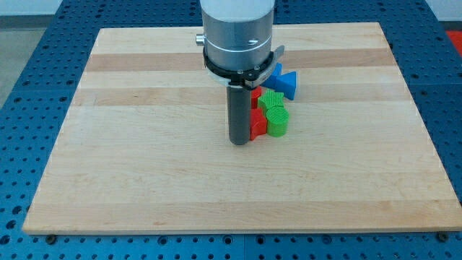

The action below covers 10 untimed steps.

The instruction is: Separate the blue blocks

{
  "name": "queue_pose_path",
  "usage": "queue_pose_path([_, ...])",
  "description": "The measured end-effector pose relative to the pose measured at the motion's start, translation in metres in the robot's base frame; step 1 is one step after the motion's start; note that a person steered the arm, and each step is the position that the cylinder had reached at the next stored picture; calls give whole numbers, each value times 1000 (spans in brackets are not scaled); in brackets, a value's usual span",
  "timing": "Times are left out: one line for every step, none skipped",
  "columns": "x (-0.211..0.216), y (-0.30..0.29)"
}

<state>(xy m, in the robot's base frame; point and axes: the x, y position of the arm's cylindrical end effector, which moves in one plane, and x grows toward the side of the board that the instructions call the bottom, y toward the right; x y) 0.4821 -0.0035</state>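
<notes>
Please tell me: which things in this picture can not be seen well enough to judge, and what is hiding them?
- Blue blocks, camera view: the arm's grey housing covers their left part, so their number and shapes are unclear.
- Red blocks: the rod hides their left side; shapes and count uncertain.
- My tip: whether it touches the red blocks cannot be told.
- Green blocks: whether they touch the blue blocks is unclear.

Visible block count, upper centre of the frame: two blue blocks (283, 81), shapes unclear where they overlap; two green blocks (274, 112); two red blocks (257, 123), partly hidden behind the rod
</notes>
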Motion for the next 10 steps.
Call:
queue_pose_path([-3, -7])
queue_pose_path([-7, -36])
queue_pose_path([-9, -67])
queue_pose_path([-11, -89])
queue_pose_path([-15, -89])
queue_pose_path([-46, -89])
queue_pose_path([-93, -89])
queue_pose_path([-144, -87])
queue_pose_path([-190, -74])
queue_pose_path([-226, -35])
